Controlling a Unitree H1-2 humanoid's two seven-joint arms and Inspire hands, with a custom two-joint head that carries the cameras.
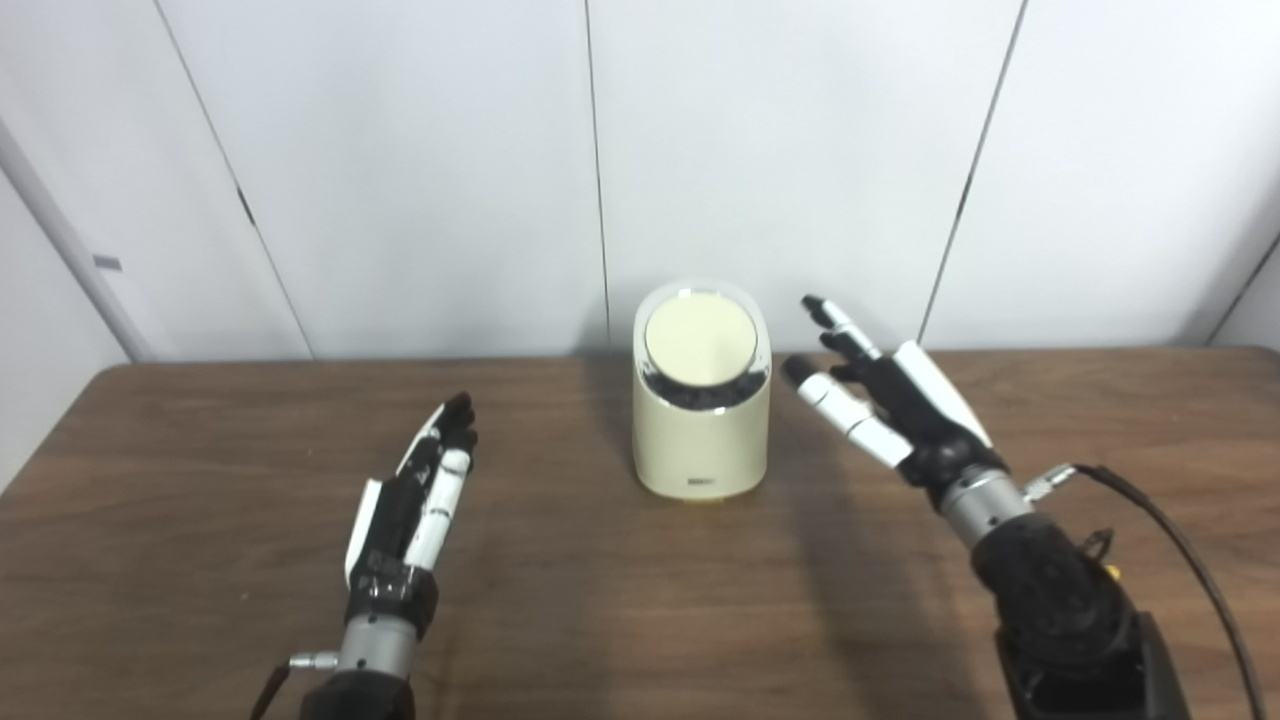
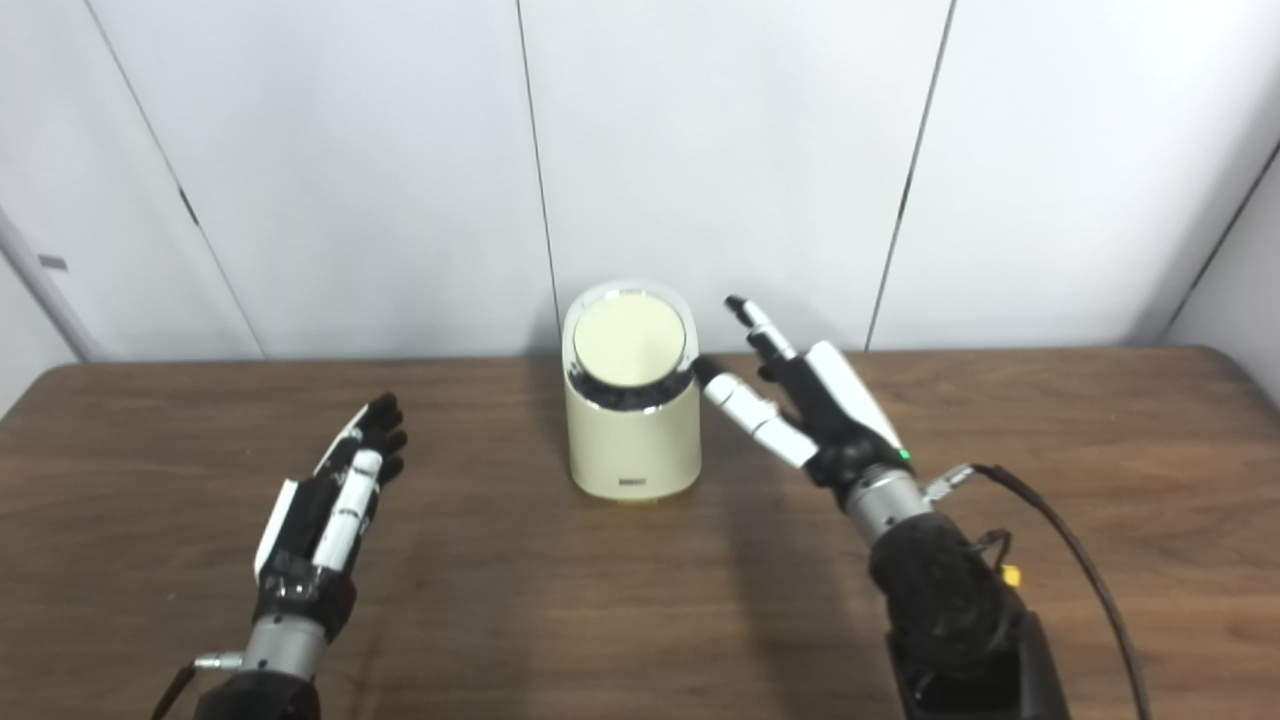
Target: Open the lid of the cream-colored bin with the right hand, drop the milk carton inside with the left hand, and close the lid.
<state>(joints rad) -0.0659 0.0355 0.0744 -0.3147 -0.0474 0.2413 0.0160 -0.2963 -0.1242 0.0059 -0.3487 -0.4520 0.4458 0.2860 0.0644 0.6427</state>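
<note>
One bin (image 1: 702, 420), one lid (image 1: 699, 341), two hands, one table (image 1: 200, 480). No milk carton shows in either view.

Bin: cream-colored, rounded upright canister, standing at center frame on the far half of the dark wood-grain table, close to the white panel wall (image 1: 400, 150). Small dark label mark low on its front face. Top is cut at a slant facing the camera; the round, flat, pale-cream lid sits in that slanted opening with a shiny silver ring around it. A dark, shiny crescent of the rim shows along the lower edge of the lid, which looks closed; whether it is fully seated cannot be told.

Left hand (image 1: 415, 500): lower left of frame, well apart from the bin, palm side turned inward, fingers straight and close together pointing up-frame, holding nothing. Black and white shells, silver wrist cuff.

Right hand (image 1: 880, 395): right of center, just beside the bin's upper right side, raised off the table, casting a shadow on the wood. Fingers spread apart and extended toward the upper left, thumb tip near the lid rim; contact with the bin cannot be told from the left eye view, and in the right eye view the thumb tip sits right at the bin's edge. Nothing held. A black cable (image 1: 1180, 540) runs from its wrist to the lower right of frame.
</note>
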